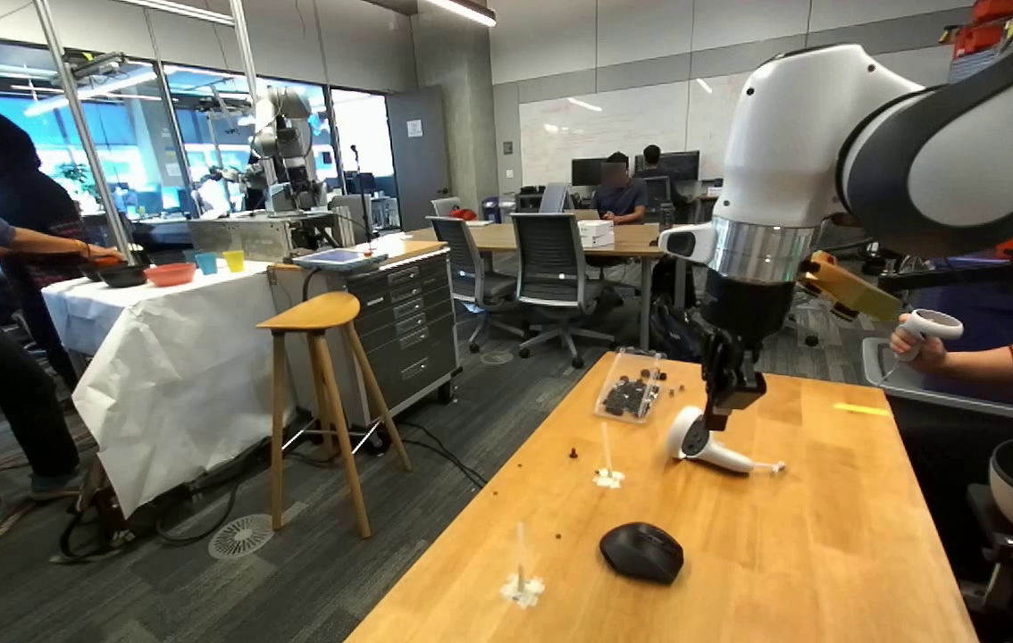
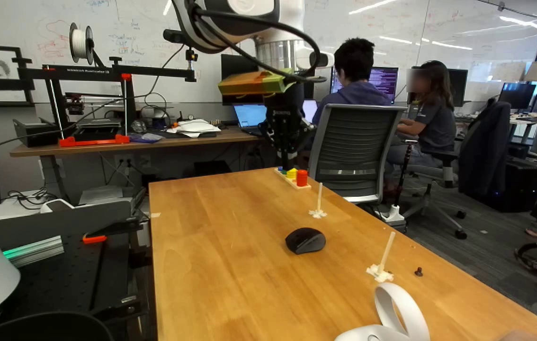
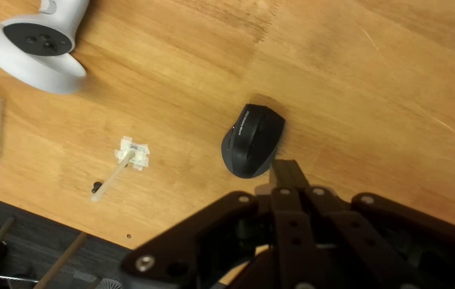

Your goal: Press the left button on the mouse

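Note:
The black mouse point(image 1: 640, 552) lies on the wooden table point(image 1: 810, 572). It also shows in an exterior view point(image 2: 305, 240) and near the middle of the wrist view point(image 3: 253, 142). Its left button point(image 3: 250, 116) is the front left part of the shell, by white lettering; no clear seam shows. My gripper point(image 1: 721, 418) points down above the table, apart from the mouse. It also shows in an exterior view point(image 2: 287, 161). In the wrist view the gripper's fingertips point(image 3: 285, 163) are together, with nothing between them, just beside the mouse's rear right edge in the picture.
A white controller point(image 1: 725, 457) lies on the table, and a clear box point(image 1: 627, 397) of dark bits stands behind it. Two thin upright sticks point(image 1: 521, 558) point(image 1: 606, 455) are taped to the table. A coloured block toy point(image 2: 294, 177) sits at the table's far edge.

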Available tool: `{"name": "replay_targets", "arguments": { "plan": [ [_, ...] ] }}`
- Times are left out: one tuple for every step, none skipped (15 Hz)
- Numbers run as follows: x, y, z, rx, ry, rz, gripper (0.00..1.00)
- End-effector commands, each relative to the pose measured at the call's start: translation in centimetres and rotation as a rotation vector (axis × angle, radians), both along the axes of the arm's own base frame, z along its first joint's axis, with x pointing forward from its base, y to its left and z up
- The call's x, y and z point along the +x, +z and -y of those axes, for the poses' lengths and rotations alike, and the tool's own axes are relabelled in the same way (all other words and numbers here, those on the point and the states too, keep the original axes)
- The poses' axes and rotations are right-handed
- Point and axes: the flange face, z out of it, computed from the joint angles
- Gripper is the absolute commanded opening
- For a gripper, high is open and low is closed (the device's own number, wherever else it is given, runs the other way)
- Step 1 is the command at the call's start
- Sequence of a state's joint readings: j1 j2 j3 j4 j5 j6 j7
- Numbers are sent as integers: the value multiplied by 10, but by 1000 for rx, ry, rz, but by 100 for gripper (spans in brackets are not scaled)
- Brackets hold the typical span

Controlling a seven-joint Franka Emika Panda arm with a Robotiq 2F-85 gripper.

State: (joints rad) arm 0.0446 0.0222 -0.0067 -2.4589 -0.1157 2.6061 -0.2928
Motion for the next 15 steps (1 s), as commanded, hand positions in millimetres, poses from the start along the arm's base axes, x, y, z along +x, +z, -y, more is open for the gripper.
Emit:
{"name": "replay_targets", "arguments": {
  "plan": [
    [-9, -23, -9, -22, 17, 20, 1],
    [-11, -30, -9, -27, 20, 19, 1],
    [-13, -37, -9, -33, 20, 17, 1],
    [-14, -44, -8, -42, 22, 17, 1],
    [-13, -50, -8, -48, 23, 18, 1],
    [-12, -56, -8, -55, 23, 19, 1],
    [-11, -61, -10, -59, 22, 21, 1],
    [-10, -67, -11, -63, 21, 23, 1],
    [-9, -73, -12, -68, 21, 28, 1],
    [-7, -78, -14, -71, 23, 33, 1],
    [-6, -83, -16, -76, 26, 37, 1],
    [-5, -88, -17, -81, 32, 40, 1],
    [-3, -93, -18, -84, 34, 42, 1],
    [-2, -98, -19, -90, 36, 43, 1],
    [-1, -104, -21, -93, 34, 44, 1]
  ]
}}
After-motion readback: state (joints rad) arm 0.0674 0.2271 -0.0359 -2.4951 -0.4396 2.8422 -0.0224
